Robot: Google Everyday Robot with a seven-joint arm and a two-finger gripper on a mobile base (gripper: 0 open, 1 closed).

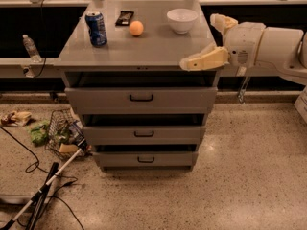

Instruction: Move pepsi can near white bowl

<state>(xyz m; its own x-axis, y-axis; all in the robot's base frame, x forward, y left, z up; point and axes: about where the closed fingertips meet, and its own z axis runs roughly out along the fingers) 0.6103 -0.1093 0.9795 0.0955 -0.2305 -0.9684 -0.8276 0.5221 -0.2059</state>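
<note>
The pepsi can (96,28), blue with a silver top, stands upright at the left of the grey drawer cabinet's top (144,49). The white bowl (182,20) sits at the back right of the same top. My gripper (199,42) comes in from the right on a white arm (268,44). It hovers over the right front edge of the top, just in front and right of the bowl and far from the can. Its two tan fingers (204,59) are spread apart and hold nothing.
An orange fruit (136,28) and a dark flat packet (124,17) lie between can and bowl. A water bottle (31,48) stands on a ledge to the left. A wire basket (64,133), litter and cables (38,195) lie on the floor at left.
</note>
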